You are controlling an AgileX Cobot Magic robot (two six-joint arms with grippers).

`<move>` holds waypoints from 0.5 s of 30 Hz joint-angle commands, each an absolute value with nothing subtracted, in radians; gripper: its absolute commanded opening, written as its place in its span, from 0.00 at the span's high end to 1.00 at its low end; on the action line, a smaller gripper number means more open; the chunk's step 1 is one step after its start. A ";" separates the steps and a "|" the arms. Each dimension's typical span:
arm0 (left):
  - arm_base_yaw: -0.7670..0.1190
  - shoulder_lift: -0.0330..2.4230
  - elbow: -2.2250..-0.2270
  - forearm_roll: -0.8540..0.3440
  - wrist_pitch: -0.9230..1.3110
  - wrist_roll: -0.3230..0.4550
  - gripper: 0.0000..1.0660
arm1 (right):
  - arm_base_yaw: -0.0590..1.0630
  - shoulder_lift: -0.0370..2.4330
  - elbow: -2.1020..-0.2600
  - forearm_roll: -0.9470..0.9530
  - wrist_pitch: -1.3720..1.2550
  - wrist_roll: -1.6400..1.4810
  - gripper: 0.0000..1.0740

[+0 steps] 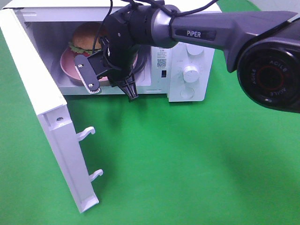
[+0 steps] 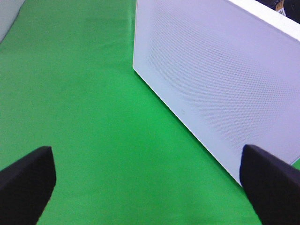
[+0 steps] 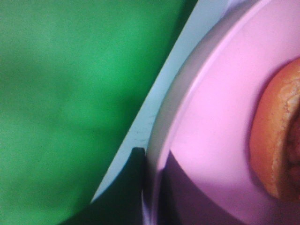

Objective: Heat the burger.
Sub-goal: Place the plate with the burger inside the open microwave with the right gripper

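High overview and close right-wrist view share the plate [image 3: 211, 108].

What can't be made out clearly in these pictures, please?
Exterior high: the right gripper and its arm cover the front of the burger and pink plate.
Right wrist: burger blurred, cut off by the edge.
Left wrist: the microwave door hides the interior; only the tips of the left gripper show.

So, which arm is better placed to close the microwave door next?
Probably left. The left gripper, open, faces the outside of the open door. The right gripper, closed, sits at the plate's rim in the microwave's opening and should withdraw first.
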State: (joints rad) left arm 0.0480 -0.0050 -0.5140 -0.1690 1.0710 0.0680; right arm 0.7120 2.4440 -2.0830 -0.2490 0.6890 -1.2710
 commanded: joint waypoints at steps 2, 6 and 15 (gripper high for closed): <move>0.048 -0.021 -0.514 -0.170 1.067 0.066 0.06 | 0.712 2.435 -2.104 -0.287 0.613 -1.255 0.98; 0.048 -0.021 -0.514 -0.170 1.067 0.066 0.06 | 0.712 2.435 -2.104 -0.284 0.606 -1.255 0.94; 0.048 -0.021 -0.514 -0.170 1.067 0.066 0.06 | 0.712 2.435 -2.104 -0.278 0.605 -1.186 0.76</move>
State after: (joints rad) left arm 0.0480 -0.0050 -0.5140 -0.1690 1.0710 0.0680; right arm 0.7110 2.4440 -2.0930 -0.2750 0.6250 -1.2230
